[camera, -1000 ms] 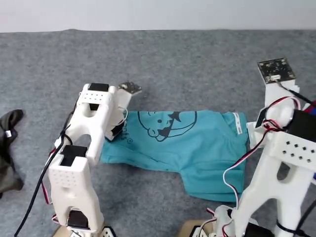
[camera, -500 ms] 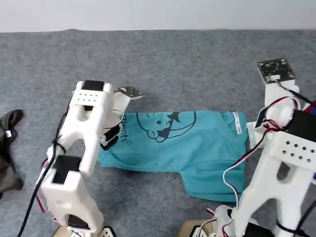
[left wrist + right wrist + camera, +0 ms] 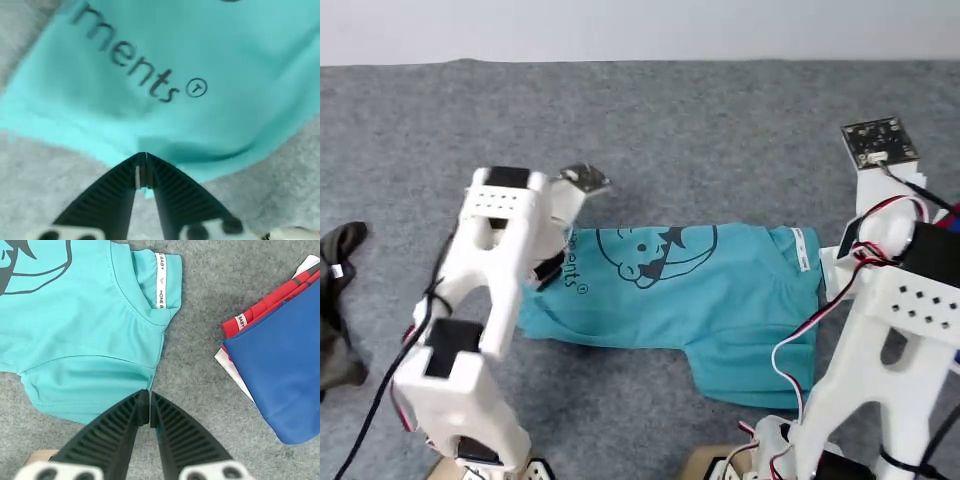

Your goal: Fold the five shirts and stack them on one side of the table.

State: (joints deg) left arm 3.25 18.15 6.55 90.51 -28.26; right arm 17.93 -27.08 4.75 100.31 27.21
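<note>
- Centrally: shirt (image 3: 710,300), teal, dark print, white neck label, flat on grey table (image 3: 720,130) between the arms.
- Left gripper (image 3: 144,171): pinching shirt's hem.
- Right gripper (image 3: 145,407): pressed together well above the table.

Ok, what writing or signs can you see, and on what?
Front of teal shirt: dark lettering, cut off partway, then a small circled mark.
Its white neck tape: small dark capitals.
White tab on red shirt: "BABY".
White tag on dark cloth: too small to read.

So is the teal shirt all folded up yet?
Not yet. The teal shirt lies folded in half lengthwise on the table, picture up, one sleeve sticking out.
</note>
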